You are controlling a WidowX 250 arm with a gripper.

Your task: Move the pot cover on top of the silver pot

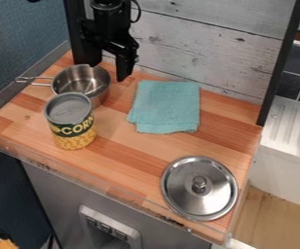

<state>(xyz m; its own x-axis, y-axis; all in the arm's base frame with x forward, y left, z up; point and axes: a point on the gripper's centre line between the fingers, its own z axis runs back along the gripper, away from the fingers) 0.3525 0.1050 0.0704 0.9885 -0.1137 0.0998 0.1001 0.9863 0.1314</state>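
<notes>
A black robot arm's gripper (pixel 107 72) hung over the far left of a wooden counter (pixel 130 158), beside the silver pot (pixel 81 78), its two fingers parted with nothing between them. The pot cover (pixel 185 199) lay flat at the near right corner, knob (pixel 199 183) upward, well apart from the pot. The step in hand, by all appearances, was to fetch the cover, and the knob offered the surest hold. A good approach called for the gripper to travel high across the folded teal cloth (pixel 165 107), stop directly above the knob and descend straight, one finger to each side, low enough to close around its stem without pressing on the lid. An off-centre pinch risked tipping the smooth metal disc or nudging it toward the clear edging (pixel 123 197) along the counter's front. Once gripped, the cover needed a slow, level lift, its rim kept high on the way back because the corn can (pixel 73 121) stood just in front of the pot and looked tall enough to be clipped. Lining up the cover's centre with the pot's mouth, rather than with its handle (pixel 35 80), and lowering it gently before release promised the cleanest seating
</notes>
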